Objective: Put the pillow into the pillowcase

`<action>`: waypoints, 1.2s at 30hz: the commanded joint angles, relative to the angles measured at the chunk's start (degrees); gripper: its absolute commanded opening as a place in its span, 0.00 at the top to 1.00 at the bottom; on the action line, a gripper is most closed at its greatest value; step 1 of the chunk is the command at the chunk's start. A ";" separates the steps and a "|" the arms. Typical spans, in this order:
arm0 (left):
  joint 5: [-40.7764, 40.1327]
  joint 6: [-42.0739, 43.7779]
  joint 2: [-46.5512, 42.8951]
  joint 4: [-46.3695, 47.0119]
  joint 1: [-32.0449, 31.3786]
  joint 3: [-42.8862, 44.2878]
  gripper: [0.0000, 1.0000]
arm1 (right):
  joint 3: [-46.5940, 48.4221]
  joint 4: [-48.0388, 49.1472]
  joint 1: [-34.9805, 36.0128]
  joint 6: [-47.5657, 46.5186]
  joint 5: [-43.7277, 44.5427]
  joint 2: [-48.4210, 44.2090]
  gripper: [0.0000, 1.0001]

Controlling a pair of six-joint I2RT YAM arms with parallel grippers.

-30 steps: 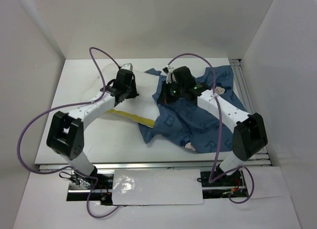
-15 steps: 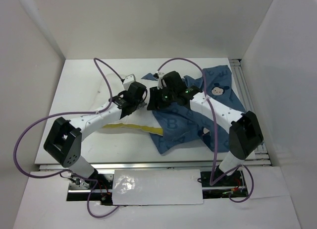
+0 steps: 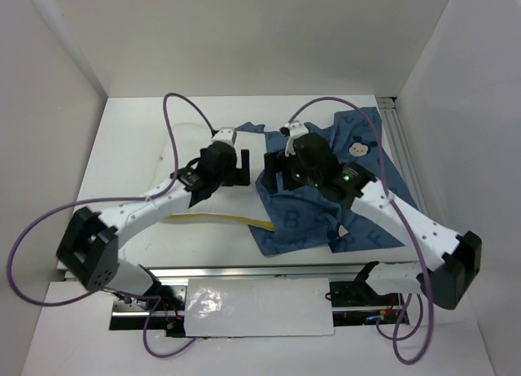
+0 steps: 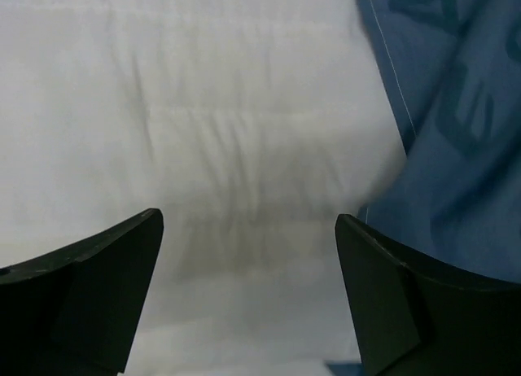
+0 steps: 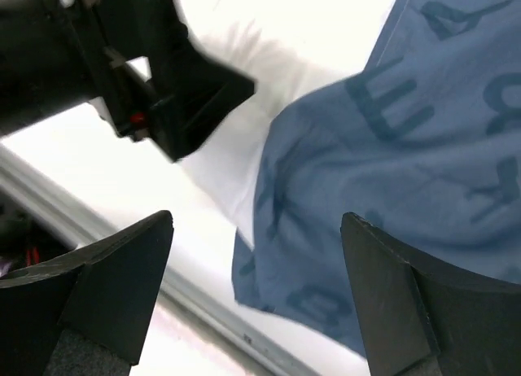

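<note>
Now left fingers (image 4: 89, 295) and right fingers (image 5: 98, 286), clenched earlier, stand released above pillow (image 4: 203, 107) and pillowcase (image 5: 423, 148).

Bright even light, slightly blurred close-ups

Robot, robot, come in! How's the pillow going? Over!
Left tool open, right tool open, both empty. Pillow partly under pillowcase edge, much of it outside. Nothing in the way.
</note>
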 commanded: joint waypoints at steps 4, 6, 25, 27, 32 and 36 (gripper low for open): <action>13.53 28.74 -22.36 6.72 -1.70 -14.38 0.00 | -4.96 -8.25 2.59 0.51 1.01 -9.26 0.10; 17.32 33.06 -26.78 6.11 -2.22 -21.56 0.00 | -6.54 -9.57 3.20 1.39 1.01 -11.55 0.10; -8.59 28.94 -9.14 10.58 -10.14 -19.60 0.04 | -12.53 -7.02 3.72 4.81 -1.37 -8.75 0.13; -10.17 28.94 -7.12 12.60 -10.67 -19.59 0.24 | -13.05 -7.02 3.73 4.81 -1.37 -8.04 0.13; -14.05 24.20 -6.93 15.33 -10.67 -17.84 1.00 | -13.58 -7.64 4.78 7.62 6.18 -8.04 0.25; -10.89 22.19 -12.90 16.91 -11.28 -17.31 1.00 | -14.10 -5.71 6.71 8.15 7.51 -8.04 0.38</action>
